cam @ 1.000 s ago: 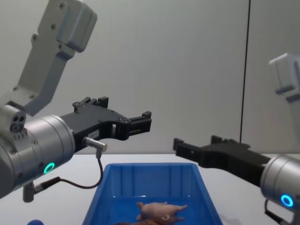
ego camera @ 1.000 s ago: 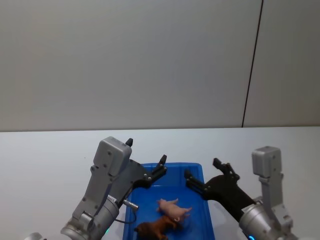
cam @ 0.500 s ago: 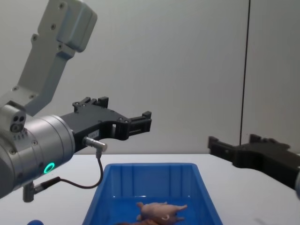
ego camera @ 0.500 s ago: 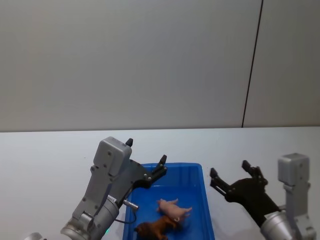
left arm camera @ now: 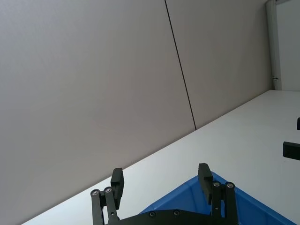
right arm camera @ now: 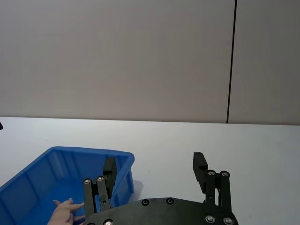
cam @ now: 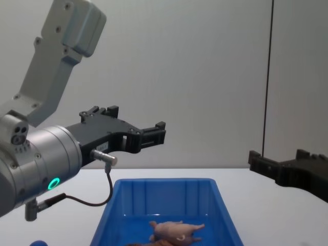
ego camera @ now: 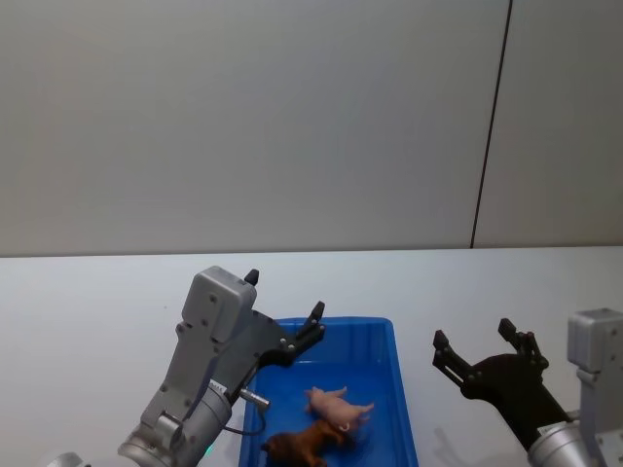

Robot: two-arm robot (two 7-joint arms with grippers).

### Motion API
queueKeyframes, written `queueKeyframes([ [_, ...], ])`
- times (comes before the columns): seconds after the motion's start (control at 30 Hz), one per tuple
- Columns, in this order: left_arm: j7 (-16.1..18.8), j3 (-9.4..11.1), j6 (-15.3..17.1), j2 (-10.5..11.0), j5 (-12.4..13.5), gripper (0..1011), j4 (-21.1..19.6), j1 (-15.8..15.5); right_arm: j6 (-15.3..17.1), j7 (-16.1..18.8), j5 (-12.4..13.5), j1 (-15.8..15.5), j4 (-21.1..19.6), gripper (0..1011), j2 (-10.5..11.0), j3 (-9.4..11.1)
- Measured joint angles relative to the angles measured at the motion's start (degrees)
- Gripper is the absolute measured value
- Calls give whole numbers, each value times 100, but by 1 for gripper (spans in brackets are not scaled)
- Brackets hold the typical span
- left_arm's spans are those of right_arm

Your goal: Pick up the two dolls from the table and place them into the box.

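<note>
**Task objects.** Both dolls lie inside the box [ego camera: 337,322], a blue bin that stands on the white tabletop [ego camera: 97,311]. The pink pig [ego camera: 339,405] lies on its side on the box floor. The reddish-brown animal [ego camera: 304,443] lies just beside it, on the side nearer the robot, and the two appear to touch. In the chest view the pig is visible above the near edge of the box floor.

**Left end effector.** The left end effector [ego camera: 284,296] hovers above the far left corner of the box. Its fingers are spread apart and nothing is held between them. In the left wrist view both fingertips [left arm camera: 117,179] frame the far rim of the box below. A thin cable [cam: 105,195] loops under the wrist, and a green ring light [cam: 53,183] glows on the arm housing.

**Right end effector.** The right end effector [ego camera: 474,337] hangs above the tabletop to the right of the box, well apart from its right wall. The fingers are spread and empty. In the right wrist view the box corner and the pig show beyond one finger [right arm camera: 109,169].

**Change from the earlier frames.**
- One second ago the right end effector reached over the right wall of the box. It has since drawn back to the right, clear of the box.
- The left end effector has kept its position.
- Neither doll has shifted.
</note>
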Motion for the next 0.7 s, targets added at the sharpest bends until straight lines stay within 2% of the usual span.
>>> queueKeyframes([
  [0.7, -8, -8, 5, -2, -2, 1001, 5, 0, -12, -135, 20, -102, -106, 1001, 52, 25],
])
